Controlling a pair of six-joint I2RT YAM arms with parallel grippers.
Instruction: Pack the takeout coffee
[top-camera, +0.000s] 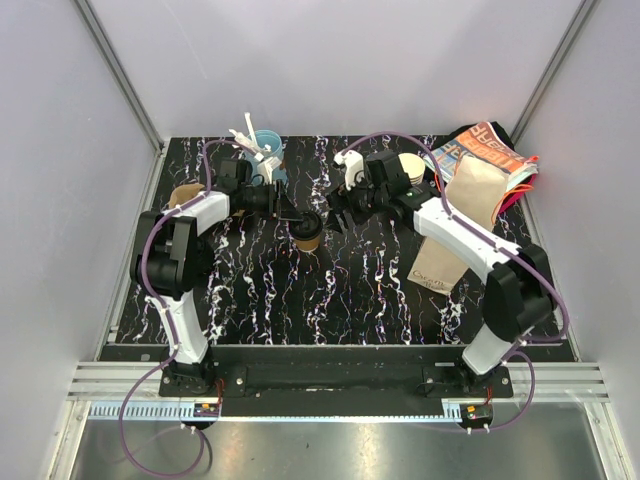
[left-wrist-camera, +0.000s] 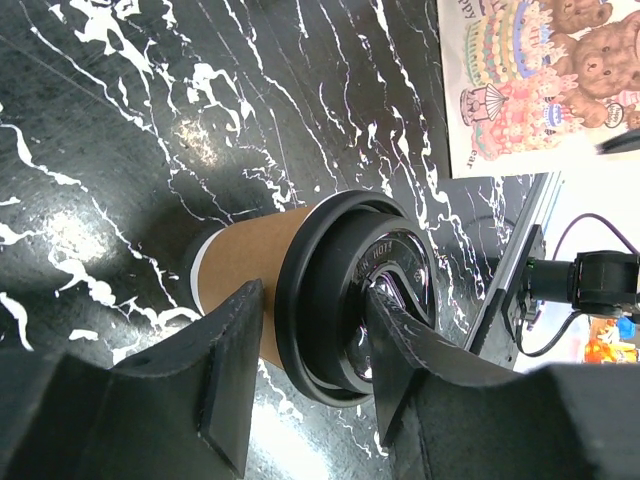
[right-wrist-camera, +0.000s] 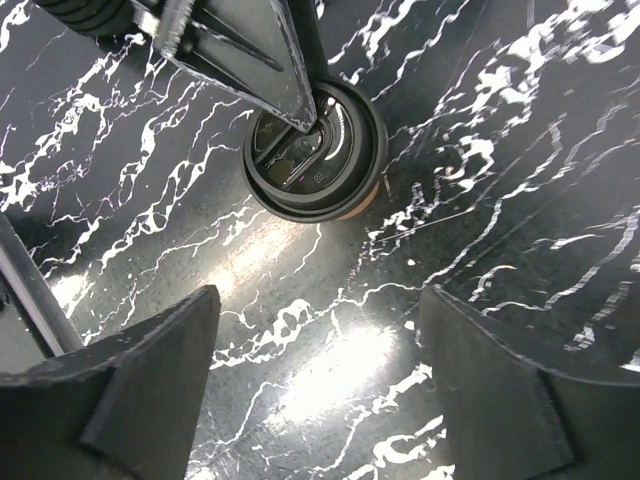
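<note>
On the black marbled table (top-camera: 300, 290), a light-blue cup (top-camera: 268, 143) holding white utensils (top-camera: 247, 137) stands at the far edge, a brown paper bag (top-camera: 478, 190) lies near the right edge, and a colourful printed bag (top-camera: 490, 148) sits in the far right corner.

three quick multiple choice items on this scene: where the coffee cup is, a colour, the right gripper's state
1. Where does the coffee cup stand? A far left corner B middle of the table C near edge
2. Its lid's colour? A white B black C blue
3. The right gripper is: A open, empty B shut on the cup C shut, empty

B, it stands mid-table in the top view; B, the lid shows black from above; A, wide jaws, only table between.
</note>
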